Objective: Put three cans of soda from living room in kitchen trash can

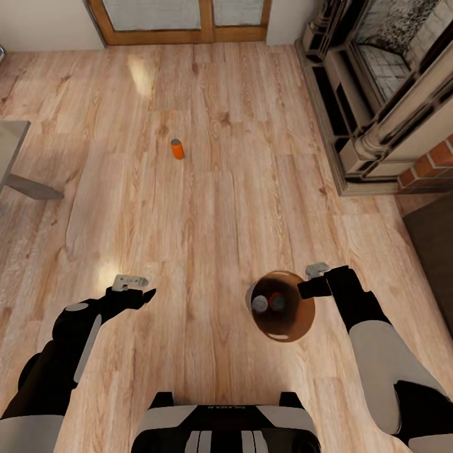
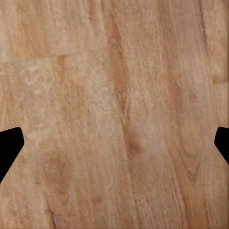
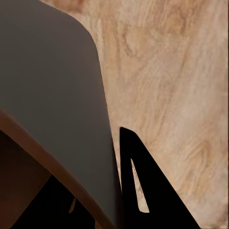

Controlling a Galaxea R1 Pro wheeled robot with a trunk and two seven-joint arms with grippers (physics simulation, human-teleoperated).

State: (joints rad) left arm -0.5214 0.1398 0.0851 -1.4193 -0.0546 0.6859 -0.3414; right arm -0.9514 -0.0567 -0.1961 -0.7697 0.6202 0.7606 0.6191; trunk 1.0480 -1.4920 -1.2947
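The wood floor (image 1: 207, 207) lies open in front of the robot, a wide bare stretch up to the glass doors (image 1: 182, 19). One soda can (image 1: 177, 148) stands alone on it, well apart from everything, with free room on all sides. The fireplace (image 1: 377, 94) blocks the right side, and a grey furniture corner (image 1: 16, 163) enters from the left. The left tool (image 1: 141, 294) hangs over bare planks. The right tool (image 1: 308, 286) grips the rim of the trash can (image 1: 296, 327), whose wall closes the passage between its fingers.
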